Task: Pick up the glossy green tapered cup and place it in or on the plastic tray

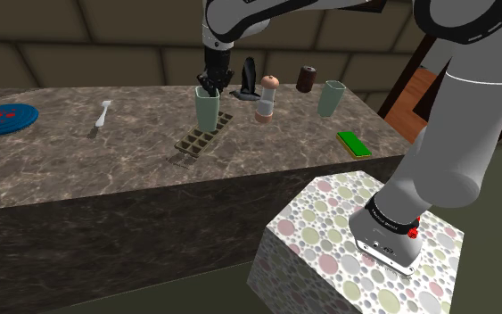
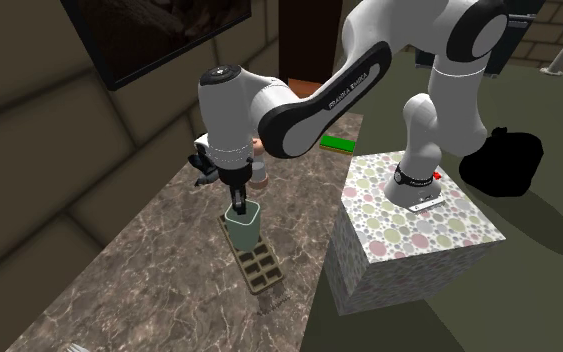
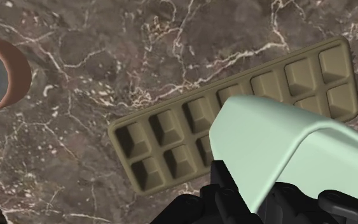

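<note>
Over the tray [image 1: 197,141], fingers [image 3: 227,191] clasp the pale green cup [image 1: 208,110].

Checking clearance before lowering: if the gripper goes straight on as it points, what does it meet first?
Probably the tray, right under the cup the gripper holds; gap unclear.

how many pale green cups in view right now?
2. The first cup is clasped by the gripper over the middle of the compartment tray; the second cup stands free on the counter toward the shoulder view's right, near a dark brown cylinder. None seem hidden.
</note>
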`<state>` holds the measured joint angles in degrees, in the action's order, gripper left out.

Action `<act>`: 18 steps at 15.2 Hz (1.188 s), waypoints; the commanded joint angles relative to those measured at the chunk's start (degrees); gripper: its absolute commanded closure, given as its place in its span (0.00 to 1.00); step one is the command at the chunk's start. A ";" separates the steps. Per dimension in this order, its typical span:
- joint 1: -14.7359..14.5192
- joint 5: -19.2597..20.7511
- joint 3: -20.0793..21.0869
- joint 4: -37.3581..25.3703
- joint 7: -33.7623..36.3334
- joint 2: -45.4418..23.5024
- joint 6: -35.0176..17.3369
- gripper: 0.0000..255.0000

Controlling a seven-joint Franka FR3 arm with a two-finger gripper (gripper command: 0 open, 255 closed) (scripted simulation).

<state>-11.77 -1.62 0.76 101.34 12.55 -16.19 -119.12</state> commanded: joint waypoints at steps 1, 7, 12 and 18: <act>-0.01 0.00 0.01 0.00 0.00 -0.04 -0.01 1.00; -0.01 0.00 0.01 0.00 0.00 -0.04 -0.01 0.00; 0.10 0.03 -0.05 -4.35 0.03 2.14 6.53 0.00; 0.10 0.03 -0.05 -4.35 0.03 2.14 6.53 0.00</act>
<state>-11.67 -1.59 0.71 97.00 12.58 -14.05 -112.60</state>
